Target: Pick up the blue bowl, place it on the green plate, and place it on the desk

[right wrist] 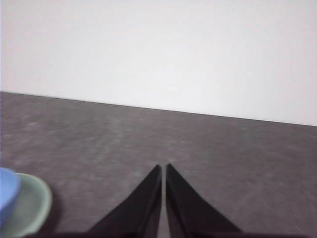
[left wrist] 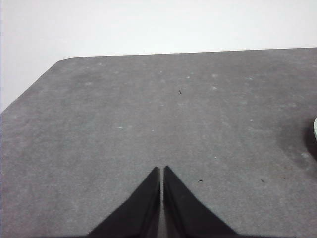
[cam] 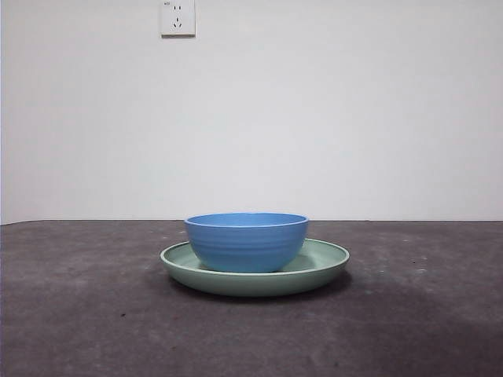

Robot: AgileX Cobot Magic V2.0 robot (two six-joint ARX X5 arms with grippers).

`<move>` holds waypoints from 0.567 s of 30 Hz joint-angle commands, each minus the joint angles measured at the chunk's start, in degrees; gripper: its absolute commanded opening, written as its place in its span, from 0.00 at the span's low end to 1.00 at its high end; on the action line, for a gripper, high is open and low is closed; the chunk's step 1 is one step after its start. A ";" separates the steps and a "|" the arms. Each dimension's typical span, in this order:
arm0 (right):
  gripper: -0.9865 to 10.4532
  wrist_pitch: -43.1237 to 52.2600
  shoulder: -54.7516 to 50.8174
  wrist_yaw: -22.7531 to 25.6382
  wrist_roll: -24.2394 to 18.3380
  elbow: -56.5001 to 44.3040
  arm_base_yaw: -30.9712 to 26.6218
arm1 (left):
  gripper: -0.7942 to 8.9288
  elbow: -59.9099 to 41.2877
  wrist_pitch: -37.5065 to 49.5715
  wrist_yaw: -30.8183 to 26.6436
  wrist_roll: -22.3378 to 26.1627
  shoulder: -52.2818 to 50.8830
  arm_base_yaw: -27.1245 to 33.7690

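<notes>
The blue bowl stands upright inside the green plate, which rests on the dark desk at the middle of the front view. No gripper shows in that view. My left gripper is shut over bare desk, with a sliver of the plate's rim at the picture's edge. My right gripper is also shut and holds nothing; the bowl and the plate sit off to its side, apart from it.
A white wall with a power socket rises behind the desk. The desk's rounded far corner shows in the left wrist view.
</notes>
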 commanded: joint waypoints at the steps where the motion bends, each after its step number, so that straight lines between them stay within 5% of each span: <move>1: 0.09 1.73 -3.19 3.10 0.02 -3.69 -0.57 | 0.09 -1.16 -0.39 0.02 -0.13 -0.13 0.07; 17: 0.09 -0.04 -11.85 5.79 2.25 -16.74 -0.59 | 0.09 -1.16 -0.39 0.02 -0.13 -0.13 0.07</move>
